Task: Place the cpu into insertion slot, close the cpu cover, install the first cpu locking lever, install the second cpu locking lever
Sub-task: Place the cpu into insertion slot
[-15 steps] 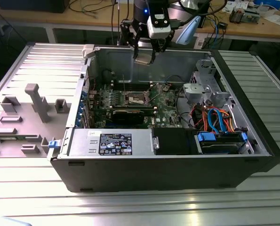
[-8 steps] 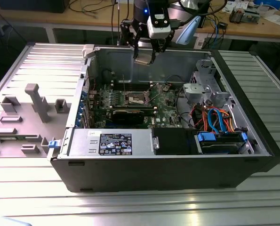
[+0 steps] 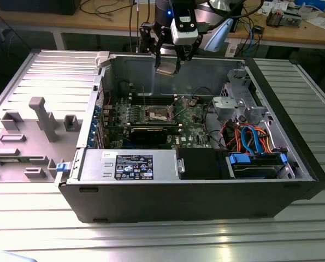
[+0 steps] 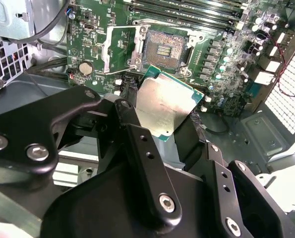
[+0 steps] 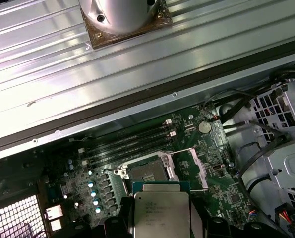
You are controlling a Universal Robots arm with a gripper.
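cpu (image 4: pixel 164 106) sits clamped between my jaws, my gripper (image 3: pixel 166 66) closed on it. beyond the jaws lies the insertion slot (image 4: pixel 164 49), well apart, cpu cover (image 4: pixel 118 47) open.

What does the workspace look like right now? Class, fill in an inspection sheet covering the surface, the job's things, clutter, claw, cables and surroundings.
Surface: ribbed metal table carrying an open computer case.
Job's things: chip held in the air above the board, not seated; socket empty; cover frame flipped open beside the socket.
Clutter: grey moulded plastic panel lying at the exterior view's left of the case.
Claw: claw shut on the chip, above the case.
Cables: orange and blue bundle inside the case, at the exterior view's right of the board.
Surroundings: wooden bench behind the table, with loose wires on it.
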